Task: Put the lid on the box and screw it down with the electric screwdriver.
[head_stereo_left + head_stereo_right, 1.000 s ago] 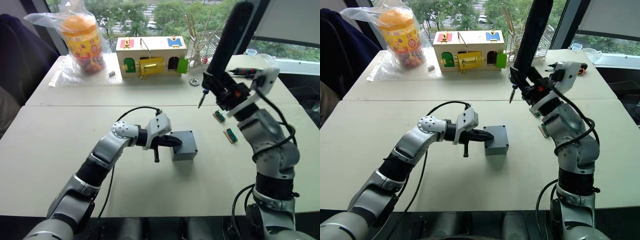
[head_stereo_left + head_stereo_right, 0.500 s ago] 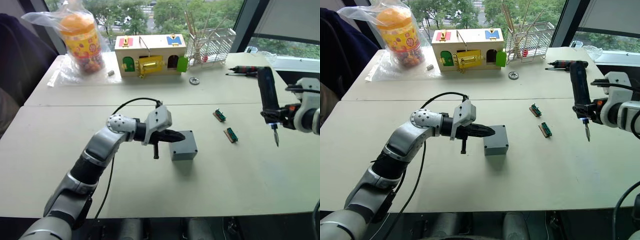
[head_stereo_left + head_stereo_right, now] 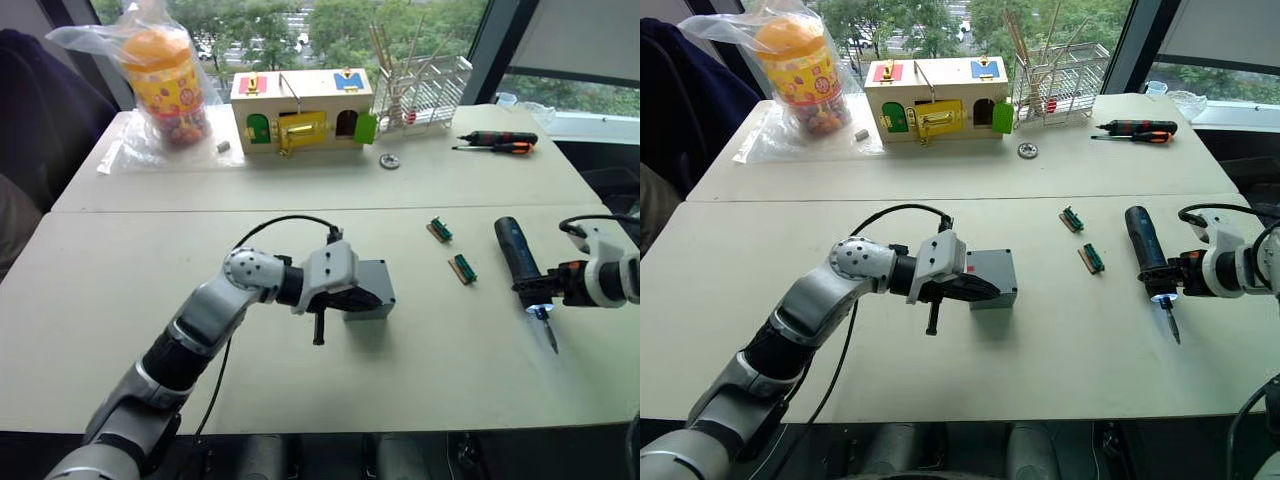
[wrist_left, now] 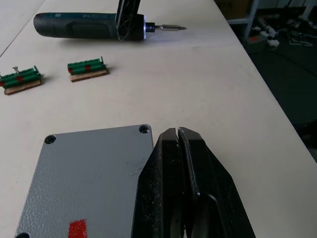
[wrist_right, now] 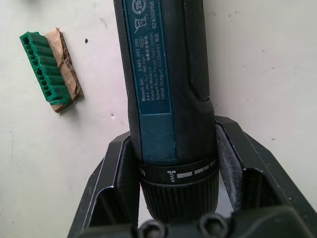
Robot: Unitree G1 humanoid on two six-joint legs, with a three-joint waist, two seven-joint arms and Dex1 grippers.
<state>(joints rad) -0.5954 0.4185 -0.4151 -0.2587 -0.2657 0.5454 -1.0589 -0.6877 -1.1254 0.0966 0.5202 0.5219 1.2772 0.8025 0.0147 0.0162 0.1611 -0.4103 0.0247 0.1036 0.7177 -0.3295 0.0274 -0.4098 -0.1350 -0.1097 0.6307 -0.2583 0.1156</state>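
Low, right hand (image 5: 173, 198) pinching electric screwdriver (image 3: 1143, 240); left hand (image 4: 181, 139) pressed together over lid (image 4: 84, 183).

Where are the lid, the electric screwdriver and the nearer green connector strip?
lid (image 4: 89, 173): left wrist view, middle of its grey top.
electric screwdriver (image 3: 1143, 240): right eye view, mid-barrel.
nearer green connector strip (image 3: 463, 268): left eye view, its green top.

- My left arm (image 3: 215, 310) is silver with black joint bands, and a round silver elbow cap studded with small screws.
- A black cable (image 3: 270, 225) loops over it to a white wrist housing (image 3: 330, 275).
- My left gripper (image 4: 178, 136) has two glossy black, tapering fingers.
- My right gripper (image 5: 176, 163) has matte black fingers, scuffed, with screws at the base.
- White right wrist (image 3: 612, 277), black cable.
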